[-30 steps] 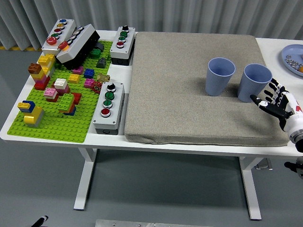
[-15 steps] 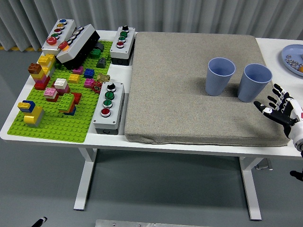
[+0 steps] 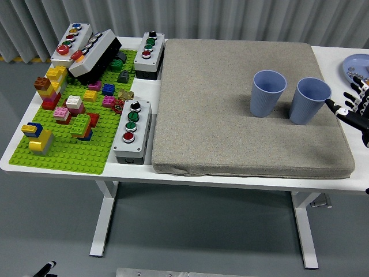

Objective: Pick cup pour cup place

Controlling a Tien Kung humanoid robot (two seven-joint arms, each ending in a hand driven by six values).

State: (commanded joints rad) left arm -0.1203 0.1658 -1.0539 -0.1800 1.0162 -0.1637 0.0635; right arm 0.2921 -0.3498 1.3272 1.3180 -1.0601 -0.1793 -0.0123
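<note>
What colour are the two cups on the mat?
Both cups are light blue, shown in the head view.

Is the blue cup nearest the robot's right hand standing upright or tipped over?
Upright. The right cup stands on the grey mat with its open rim facing up, beside the left cup. The right hand is not touching it.

Two blue cups [image 3: 268, 92] [image 3: 310, 100] are standing on one grey mat [image 3: 242, 104]. Four button boxes [image 3: 71, 44] [image 3: 95, 53] [image 3: 149, 54] [image 3: 132, 131] are sitting around one green brick baseplate [image 3: 69, 147], which is carrying many loose bricks, too crowded to count. One blue plate [image 3: 350, 64] is showing at the counter's [image 3: 173, 176] right edge.
</note>
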